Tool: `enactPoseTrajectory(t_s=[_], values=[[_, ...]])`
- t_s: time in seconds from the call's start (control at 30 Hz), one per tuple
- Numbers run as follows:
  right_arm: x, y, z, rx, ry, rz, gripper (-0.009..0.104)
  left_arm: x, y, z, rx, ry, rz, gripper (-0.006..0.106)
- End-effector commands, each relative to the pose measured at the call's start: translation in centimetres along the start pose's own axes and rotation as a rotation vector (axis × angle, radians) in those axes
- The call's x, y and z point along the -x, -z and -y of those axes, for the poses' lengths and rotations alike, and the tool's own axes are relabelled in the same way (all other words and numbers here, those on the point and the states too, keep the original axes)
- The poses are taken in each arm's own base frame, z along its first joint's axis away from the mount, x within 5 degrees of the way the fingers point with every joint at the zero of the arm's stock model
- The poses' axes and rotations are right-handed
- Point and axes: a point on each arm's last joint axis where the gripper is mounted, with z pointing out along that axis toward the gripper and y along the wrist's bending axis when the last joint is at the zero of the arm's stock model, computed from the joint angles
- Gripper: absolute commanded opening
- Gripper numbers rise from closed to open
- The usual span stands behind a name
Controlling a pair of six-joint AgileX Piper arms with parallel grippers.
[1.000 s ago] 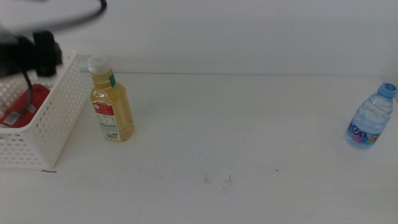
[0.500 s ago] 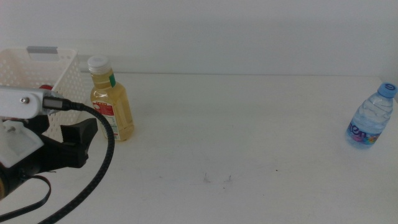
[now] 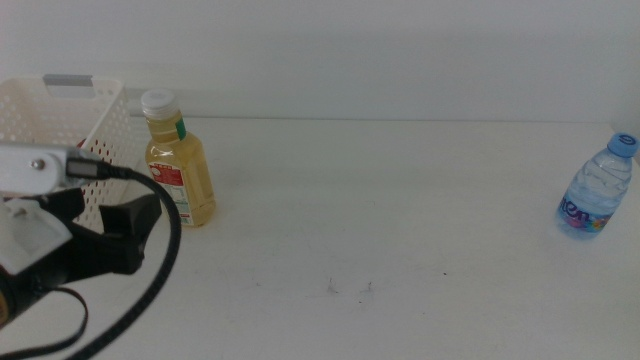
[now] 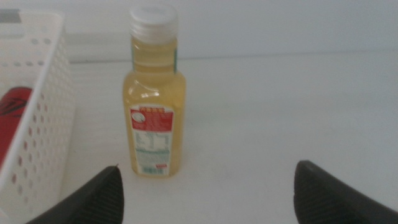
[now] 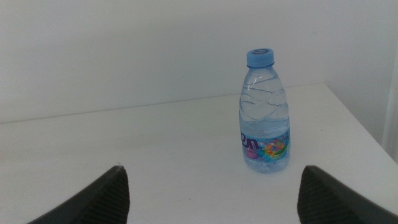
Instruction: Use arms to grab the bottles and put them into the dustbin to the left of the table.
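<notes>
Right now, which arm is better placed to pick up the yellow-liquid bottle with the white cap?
The left arm. Its open pincer faces the yellow-liquid bottle with the white cap, which stands upright beside the white perforated plastic basket. The right pincer faces the small clear blue-capped water bottle at the table's far right.

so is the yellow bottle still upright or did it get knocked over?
Upright. The yellow bottle stands on its base on the table beside the basket, white cap on top. The left pincer is open, apart from it.
</notes>
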Motion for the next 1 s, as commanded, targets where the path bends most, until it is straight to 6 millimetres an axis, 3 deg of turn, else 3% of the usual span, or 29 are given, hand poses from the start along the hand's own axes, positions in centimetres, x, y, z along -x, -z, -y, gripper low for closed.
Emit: enactPoseTrajectory(t_s=[0.0,0.07,0.2,0.3,0.47,0.6,0.8,0.97], values=[[0.0,0.0,0.1,-0.007,0.005,0.011,0.090,-0.8,0.0,0.1,-0.018,-0.005,-0.025,0.094],[0.0,0.0,0.1,-0.007,0.005,0.011,0.090,-1.6,-0.1,0.2,-0.041,0.002,-0.021,0.094],[0.0,0.0,0.1,-0.007,0.005,0.011,0.090,-3.9,-0.4,-0.8,0.000,-0.087,0.169,0.094],[0.0,0.0,0.1,-0.007,0.005,0.011,0.090,-5.0,-1.0,-1.5,0.055,-0.032,0.158,0.094],[0.0,0.0,0.1,-0.007,0.005,0.011,0.090,-5.2,-2.4,-1.7,0.089,-0.118,0.157,0.094],[0.0,0.0,0.1,-0.007,0.005,0.011,0.090,-6.1,-3.7,-1.7,0.073,-0.080,0.118,0.094],[0.0,0.0,0.1,-0.007,0.005,0.011,0.090,-6.2,-5.2,-1.7,0.073,-0.106,0.197,0.094],[0.0,0.0,0.1,-0.007,0.005,0.011,0.090,-6.6,-7.8,-2.1,0.082,-0.087,0.199,0.094]])
